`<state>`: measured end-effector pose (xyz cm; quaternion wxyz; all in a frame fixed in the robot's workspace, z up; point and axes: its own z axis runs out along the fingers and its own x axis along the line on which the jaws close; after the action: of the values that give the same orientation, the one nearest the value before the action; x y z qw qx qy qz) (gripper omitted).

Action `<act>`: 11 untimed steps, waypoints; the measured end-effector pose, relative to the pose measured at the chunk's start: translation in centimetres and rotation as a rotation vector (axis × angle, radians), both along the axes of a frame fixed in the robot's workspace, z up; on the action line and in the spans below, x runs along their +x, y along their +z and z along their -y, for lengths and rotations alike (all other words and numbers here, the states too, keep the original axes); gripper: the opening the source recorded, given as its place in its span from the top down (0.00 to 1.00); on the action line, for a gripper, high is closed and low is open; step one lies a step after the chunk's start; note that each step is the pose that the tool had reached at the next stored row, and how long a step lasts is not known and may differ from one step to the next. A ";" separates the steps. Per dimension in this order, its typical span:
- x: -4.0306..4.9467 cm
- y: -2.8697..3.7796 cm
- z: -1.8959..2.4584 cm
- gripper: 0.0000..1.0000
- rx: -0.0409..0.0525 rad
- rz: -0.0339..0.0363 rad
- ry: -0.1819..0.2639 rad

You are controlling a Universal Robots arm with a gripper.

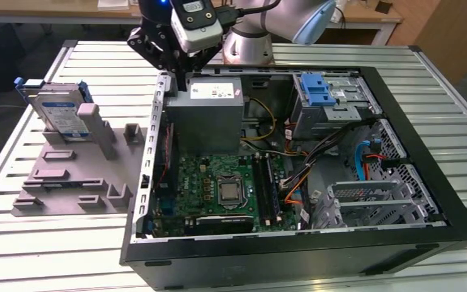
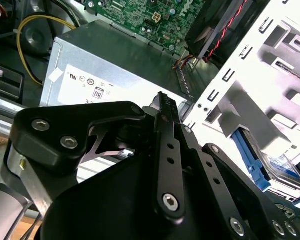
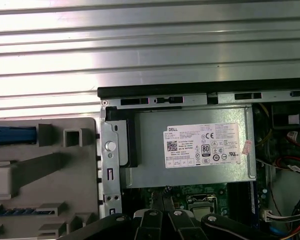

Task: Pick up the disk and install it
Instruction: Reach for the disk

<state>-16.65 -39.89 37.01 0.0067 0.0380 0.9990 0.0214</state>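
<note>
On the exterior view's left, the disk (image 1: 58, 112) stands on edge in a slot of the grey fixture (image 1: 71, 176). The fixture lies on the slatted metal counter (image 1: 95, 67), and the disk is well apart from the end effector. Moving right, the end effector (image 1: 182, 85) hangs over the back corner of the open computer case (image 1: 298, 249), just above the grey power supply (image 1: 205, 109). In both wrist views its 2 fingers (image 3: 156, 202) are pressed narrow together with nothing between them. Further right, the drive cage with its blue latch (image 1: 321, 91) sits among loose cables.

As I judge it, there are 2 risks. The end effector is low beside the case rim, so a sideways move toward the disk could clip that wall. The disk is tall, thin and only lightly propped, so an off-centre grip could tip it or jam it in the slot.

The disk looks flat and rectangular: silver metal with a white-and-blue label, framed by a blue plastic caddy.
</note>
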 end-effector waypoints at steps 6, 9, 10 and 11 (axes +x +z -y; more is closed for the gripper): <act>-0.10 -0.04 0.00 0.89 0.0001 0.0001 0.000; -0.16 -0.05 0.00 0.89 0.0001 0.0000 0.000; -0.31 -0.21 0.00 0.89 0.0000 -0.0001 0.000; -0.38 -0.26 0.00 0.89 0.0001 0.0000 0.000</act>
<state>-17.03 -39.89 36.74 0.0066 0.0380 0.9990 0.0215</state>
